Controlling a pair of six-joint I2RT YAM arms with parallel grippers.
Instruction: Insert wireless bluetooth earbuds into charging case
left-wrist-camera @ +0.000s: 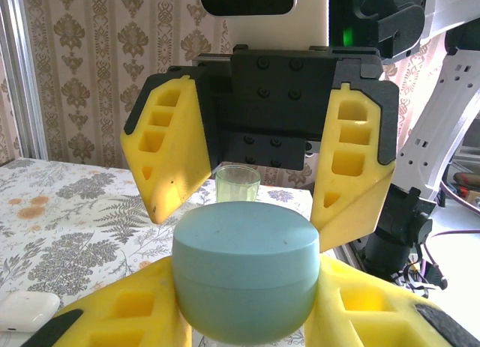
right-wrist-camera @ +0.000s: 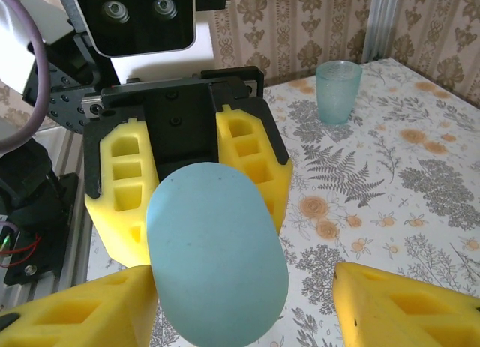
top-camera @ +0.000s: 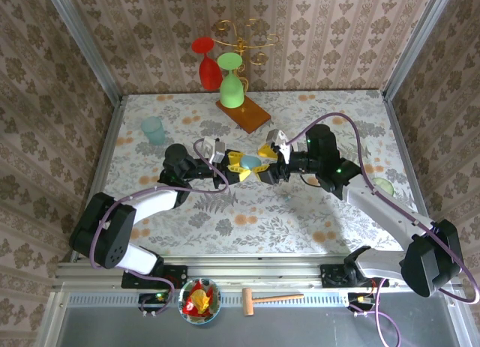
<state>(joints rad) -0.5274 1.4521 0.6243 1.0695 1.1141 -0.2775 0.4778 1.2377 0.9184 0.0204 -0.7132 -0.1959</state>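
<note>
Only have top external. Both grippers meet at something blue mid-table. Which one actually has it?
Observer: The left gripper does. Its fingers clamp both sides of the blue case.
Operator: And the right?
Observer: The right gripper is open, with its jaws spread wider than the case.
Operator: Lid state?
Observer: Shut. The left wrist view shows the seam closed along the facing side.

Blue case [left-wrist-camera: 244,276]: smooth matt plastic. White case [left-wrist-camera: 26,311]: glossy plastic. Worktop [top-camera: 255,219]: matt floral-print covering. Cup [right-wrist-camera: 337,91] near far left corner: translucent plastic. Board [top-camera: 243,115] at far edge: glossy brown wood. Mallet [top-camera: 271,297]: bare pale wood. Rack [top-camera: 241,43]: shiny gold metal.
</note>
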